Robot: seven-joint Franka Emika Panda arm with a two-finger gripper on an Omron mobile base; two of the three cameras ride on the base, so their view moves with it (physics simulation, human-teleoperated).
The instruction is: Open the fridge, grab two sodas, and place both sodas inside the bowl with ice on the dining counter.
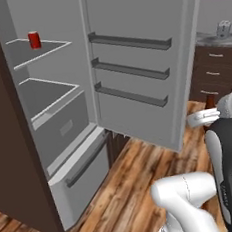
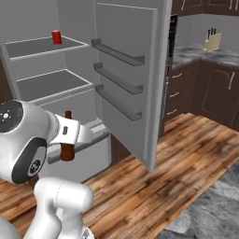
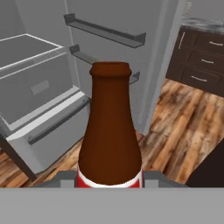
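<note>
The fridge [image 1: 55, 139] stands open, its door [image 1: 138, 65] swung wide to the right. One soda, a red can [image 1: 34, 40] [image 2: 56, 37], stands on the top shelf. The other soda, a dark brown bottle with a red label [image 3: 110, 131] [image 2: 68, 150], is upright in my gripper [image 2: 70, 134], which is shut on its body in front of the fridge's lower drawer [image 2: 95, 133]. In the left base view the bottle neck [image 1: 210, 100] pokes up behind my arm. A corner of the dining counter [image 2: 212, 210] shows at the lower right. The bowl and the ice are out of view.
Dark brown cabinets with drawers [image 2: 205, 93] line the wall right of the fridge, under a grey counter with a knife block [image 2: 212, 41] and a toaster [image 1: 223, 29]. Wooden floor [image 2: 186, 149] lies open between the fridge door and the stone top.
</note>
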